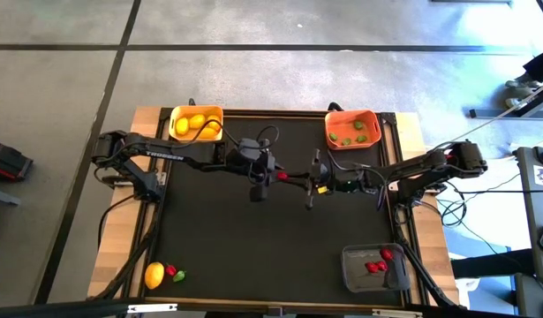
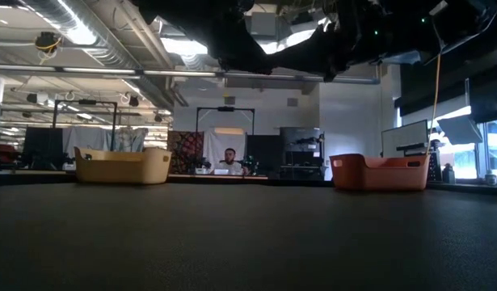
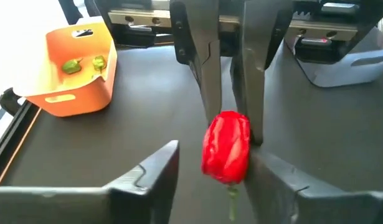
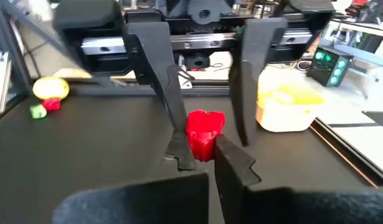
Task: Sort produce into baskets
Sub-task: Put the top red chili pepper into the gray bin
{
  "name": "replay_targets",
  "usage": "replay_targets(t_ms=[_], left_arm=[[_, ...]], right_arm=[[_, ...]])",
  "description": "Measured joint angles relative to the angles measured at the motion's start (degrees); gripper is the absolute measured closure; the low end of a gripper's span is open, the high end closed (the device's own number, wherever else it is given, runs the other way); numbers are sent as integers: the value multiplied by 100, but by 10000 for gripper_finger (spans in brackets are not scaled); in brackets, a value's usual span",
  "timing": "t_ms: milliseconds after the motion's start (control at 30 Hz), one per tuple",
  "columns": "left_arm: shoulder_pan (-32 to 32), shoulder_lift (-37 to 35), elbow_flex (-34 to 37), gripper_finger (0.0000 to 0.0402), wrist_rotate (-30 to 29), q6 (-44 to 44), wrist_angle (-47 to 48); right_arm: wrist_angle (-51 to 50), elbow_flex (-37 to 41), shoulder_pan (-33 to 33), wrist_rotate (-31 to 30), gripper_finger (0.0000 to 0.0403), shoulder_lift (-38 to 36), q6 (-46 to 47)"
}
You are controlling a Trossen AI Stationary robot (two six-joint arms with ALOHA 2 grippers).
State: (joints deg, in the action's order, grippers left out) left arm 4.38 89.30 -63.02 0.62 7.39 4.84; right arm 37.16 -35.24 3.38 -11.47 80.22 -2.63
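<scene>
mid-handover over the table centre: my right gripper (image 4: 207,158) is clamped on the red pepper (image 3: 226,147), left gripper (image 3: 210,171) spread loose around it, so red goes toward the grey basket (image 1: 358,278) near the right arm's base.

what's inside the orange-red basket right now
Small green produce pieces lie inside the orange-red basket: about three in the high view, two in the left wrist view. Its near wall may hide more.
</scene>
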Motion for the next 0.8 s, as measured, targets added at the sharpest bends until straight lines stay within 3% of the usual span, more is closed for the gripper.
replay_targets(t_ms=[133, 300, 500, 800], left_arm=[[-2, -134, -2, 209, 2, 92, 322], [-2, -421, -2, 200, 2, 130, 940], [-2, -587, -4, 199, 0, 72, 1514], [-2, -587, -5, 199, 0, -4, 1637]], right_arm=[[-388, -1, 5, 5, 401, -246, -216], [-1600, -7, 5, 85, 401, -843, 95], [-3500, -7, 5, 869, 401, -1704, 1072], [-5901, -7, 165, 1901, 400, -2919, 2826]])
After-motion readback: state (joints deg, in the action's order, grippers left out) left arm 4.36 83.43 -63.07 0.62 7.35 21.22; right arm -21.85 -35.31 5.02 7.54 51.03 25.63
